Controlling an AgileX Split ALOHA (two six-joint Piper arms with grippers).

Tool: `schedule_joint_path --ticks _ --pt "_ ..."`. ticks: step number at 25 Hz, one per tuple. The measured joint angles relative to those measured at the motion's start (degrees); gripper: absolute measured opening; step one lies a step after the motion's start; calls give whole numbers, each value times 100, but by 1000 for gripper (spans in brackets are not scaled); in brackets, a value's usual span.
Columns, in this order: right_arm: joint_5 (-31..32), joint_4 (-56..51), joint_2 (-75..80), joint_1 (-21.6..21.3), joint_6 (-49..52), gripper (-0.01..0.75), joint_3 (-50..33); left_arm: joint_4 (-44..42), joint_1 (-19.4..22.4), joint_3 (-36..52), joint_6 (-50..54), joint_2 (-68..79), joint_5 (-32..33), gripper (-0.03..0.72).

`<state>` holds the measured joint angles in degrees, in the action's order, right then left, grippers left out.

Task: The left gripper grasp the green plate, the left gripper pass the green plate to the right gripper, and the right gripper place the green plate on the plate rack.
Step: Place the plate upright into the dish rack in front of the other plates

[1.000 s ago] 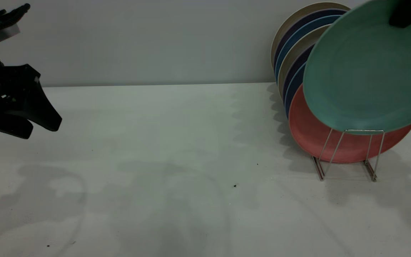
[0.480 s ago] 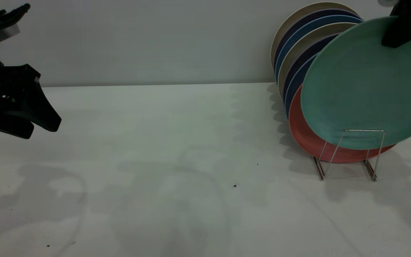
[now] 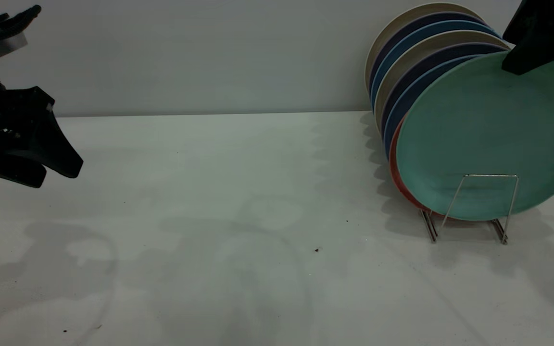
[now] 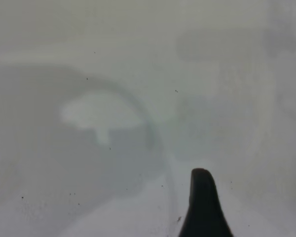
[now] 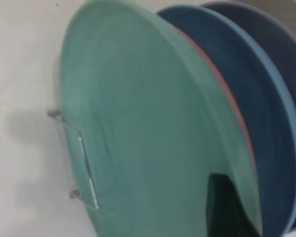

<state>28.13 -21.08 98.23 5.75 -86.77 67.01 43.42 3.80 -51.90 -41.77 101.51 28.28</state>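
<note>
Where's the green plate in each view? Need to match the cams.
Exterior view: green plate at far right, upright in the plate rack, right gripper on its top edge.
Left wrist view: not in it.
Right wrist view: green plate fills the middle.
Shared landmark: the rack's front wire loop, crossing the plate's face.

The exterior view looks down at an angle across the table [image 3: 238, 192]. The left wrist view faces down at bare tabletop. The right wrist view sits close to the green plate [image 5: 138, 148] and plate rack [image 3: 469, 206], both shared with the exterior view.
</note>
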Motion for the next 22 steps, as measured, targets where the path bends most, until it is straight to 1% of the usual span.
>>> schedule_joint_path --ticks 4,6,8,10,12,14,16,18,20,22 --pt "434 -51 0 0 370 394 0 0 0 0 0 0 9 541" --pt "671 -51 0 0 786 394 0 0 0 0 8 0 12 541" --pt "879 -51 0 0 1377 394 0 -2 0 0 110 0 24 541" --pt "993 -70 0 0 2515 394 12 -170 0 0 255 0 41 541" --pt "1043 -78 0 0 3973 394 18 -664 0 -76 556 0 133 541" --pt "1101 -34 -10 0 5481 394 28 -1340 0 -256 1159 0 337 541" --pt "1232 62 -22 0 6362 394 38 -2294 0 -527 1884 0 662 541" --pt "1458 183 -29 0 6818 394 38 -3208 0 -858 2697 -7 1153 541" --pt "1694 330 -55 0 7004 394 38 -4032 0 -1077 3321 -81 1541 541" --pt "2046 498 -117 0 7060 394 38 -4455 1 -1152 3689 -286 1714 541"
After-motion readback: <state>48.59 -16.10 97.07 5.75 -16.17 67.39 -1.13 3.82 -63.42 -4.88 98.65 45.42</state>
